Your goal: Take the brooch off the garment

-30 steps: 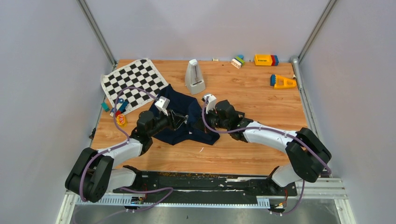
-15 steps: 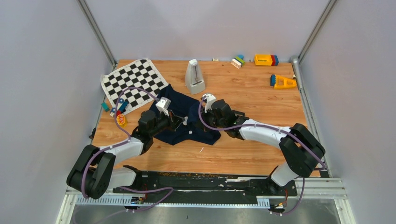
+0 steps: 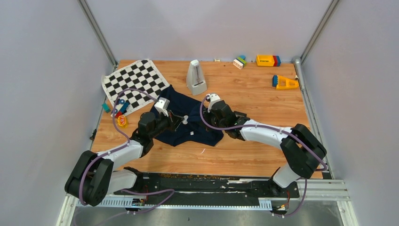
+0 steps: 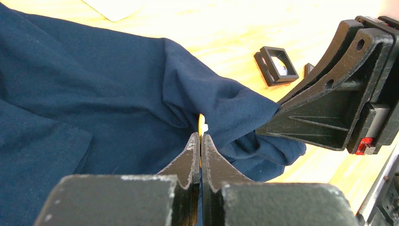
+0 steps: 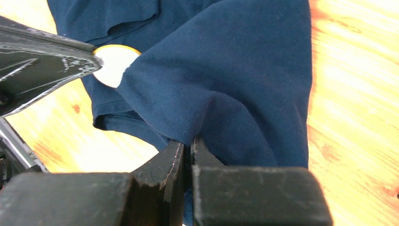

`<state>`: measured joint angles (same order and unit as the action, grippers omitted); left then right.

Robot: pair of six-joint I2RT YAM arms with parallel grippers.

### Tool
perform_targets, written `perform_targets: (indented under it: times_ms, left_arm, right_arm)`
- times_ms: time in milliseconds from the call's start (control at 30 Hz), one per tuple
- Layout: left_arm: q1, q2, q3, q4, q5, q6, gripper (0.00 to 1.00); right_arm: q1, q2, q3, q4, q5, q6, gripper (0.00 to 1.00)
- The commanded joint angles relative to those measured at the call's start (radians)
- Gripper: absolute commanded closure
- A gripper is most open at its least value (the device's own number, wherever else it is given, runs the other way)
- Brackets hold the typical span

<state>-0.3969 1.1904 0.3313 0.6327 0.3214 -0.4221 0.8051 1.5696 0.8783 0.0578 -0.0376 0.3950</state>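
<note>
The navy garment (image 3: 190,127) lies crumpled at the table's middle. The brooch (image 3: 185,119), a small whitish disc, is held up over it by my left gripper, between the two grippers. My left gripper (image 3: 181,121) is shut on the brooch's edge; in the left wrist view only a white sliver of the brooch (image 4: 203,126) shows above the closed gripper (image 4: 201,137). My right gripper (image 3: 203,123) is shut on a fold of the garment (image 5: 226,84) just right of the brooch; its jaws (image 5: 190,142) pinch the cloth. The right wrist view shows the brooch (image 5: 112,66) half behind the cloth, held at the left gripper's fingertip (image 5: 70,59).
A checkered mat (image 3: 135,82) lies at the back left, with small toys (image 3: 120,113) beside it. A white metronome-shaped object (image 3: 196,77) stands behind the garment. Coloured blocks (image 3: 268,60) and an orange piece (image 3: 284,83) lie back right. A black square box (image 4: 276,65) lies on the wood.
My right gripper has moved a little lower. My left gripper has closed, and the brooch now shows as a white disc above the cloth.
</note>
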Motion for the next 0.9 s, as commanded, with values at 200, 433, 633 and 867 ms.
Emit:
perform_targets:
  times_ms: [200,433,633,867]
  left_arm:
    - [0.003,-0.076,-0.042,0.069,-0.084,-0.017,1.0]
    - [0.003,-0.054,-0.039,0.098,-0.052,-0.034,1.0]
    - [0.003,-0.014,-0.041,0.177,0.048,-0.053,1.0]
    - [0.001,0.088,-0.063,0.417,0.157,-0.12,1.0]
  right_arm:
    - [0.006,-0.004,0.047,-0.037,0.129,0.036,1.0]
    - [0.006,0.011,0.061,-0.052,0.129,0.043,0.96]
    - [0.007,-0.042,0.015,0.018,0.039,0.046,0.6]
    - [-0.009,-0.142,-0.108,0.158,-0.038,0.073,0.25]
